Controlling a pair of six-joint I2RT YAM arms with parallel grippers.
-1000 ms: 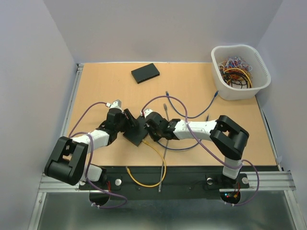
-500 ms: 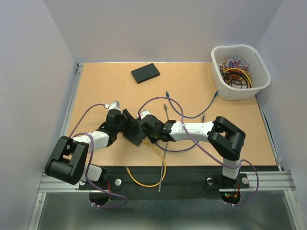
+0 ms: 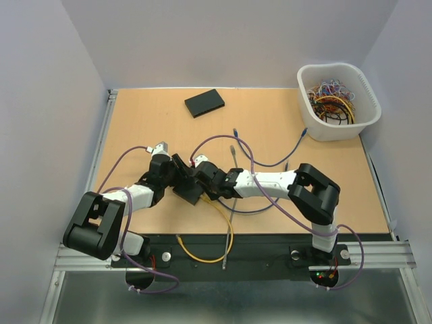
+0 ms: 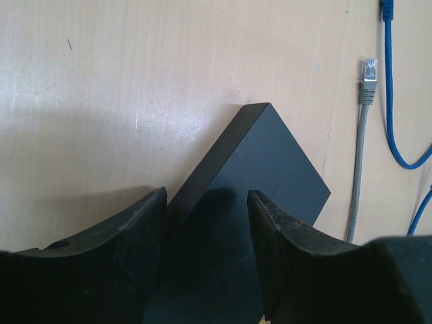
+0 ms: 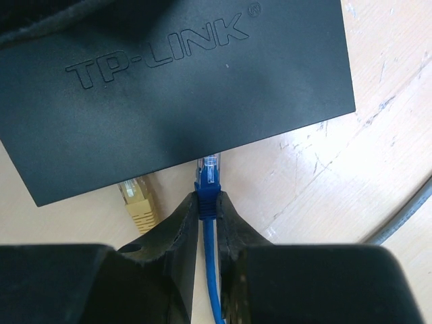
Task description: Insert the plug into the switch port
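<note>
The black TP-LINK switch [image 3: 189, 190] lies at the table's middle front between both grippers. My left gripper [image 3: 177, 170] is shut on it: in the left wrist view the switch [image 4: 270, 169] sits between the fingers [image 4: 142, 229]. My right gripper [image 3: 206, 179] is shut on the blue plug [image 5: 208, 192]. The plug's clear tip [image 5: 211, 164] touches the switch's [image 5: 175, 81] port edge, partly hidden under it. A yellow plug [image 5: 138, 202] sits at the same edge just to the left.
A second black box [image 3: 204, 102] lies at the back. A white bin [image 3: 307, 94] of cables stands back right. Yellow [image 3: 219, 233], grey [image 3: 233, 202] and blue [image 3: 290, 154] cables trail over the front and middle. A grey plug [image 4: 367, 74] lies beyond the switch.
My right gripper has moved left with the blue plug, up against the switch's edge. The left gripper and the switch have stayed in place.
</note>
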